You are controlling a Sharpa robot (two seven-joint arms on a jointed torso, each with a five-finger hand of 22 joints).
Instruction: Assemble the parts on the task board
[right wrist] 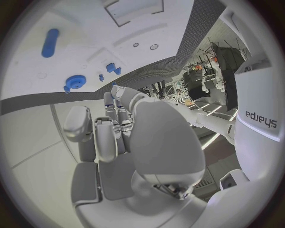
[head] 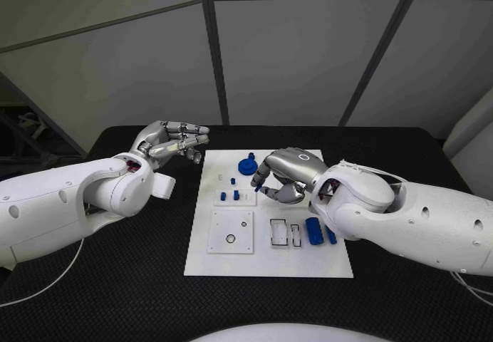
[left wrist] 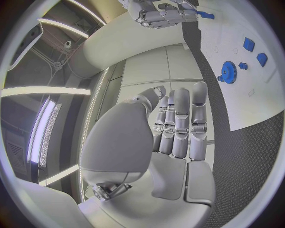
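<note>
The white task board (head: pixel 269 258) lies mid-table. On its far end sits a blue gear (head: pixel 246 166) (left wrist: pixel 228 72) (right wrist: pixel 75 82); small blue parts (head: pixel 224 195) (left wrist: pixel 249 44) (right wrist: pixel 109 67) stand just nearer. Two blue cylinders (head: pixel 313 230) (right wrist: pixel 50 42) lie at its right side. My right hand (head: pixel 286 174) (left wrist: pixel 160 13) (right wrist: pixel 118 137) hovers beside the gear, fingers pointing down, pinching a small blue part (head: pixel 255 188) (left wrist: pixel 204 15) at its tips. My left hand (head: pixel 169 142) (left wrist: pixel 178 123) hangs off the board's far left corner, fingers curled together, holding nothing.
A raised white plate with a round hole (head: pixel 231 231) and rectangular slots (head: pixel 279 233) occupy the board's near half. Black table (head: pixel 113 299) surrounds the board. Grey wall panels stand behind the table's far edge.
</note>
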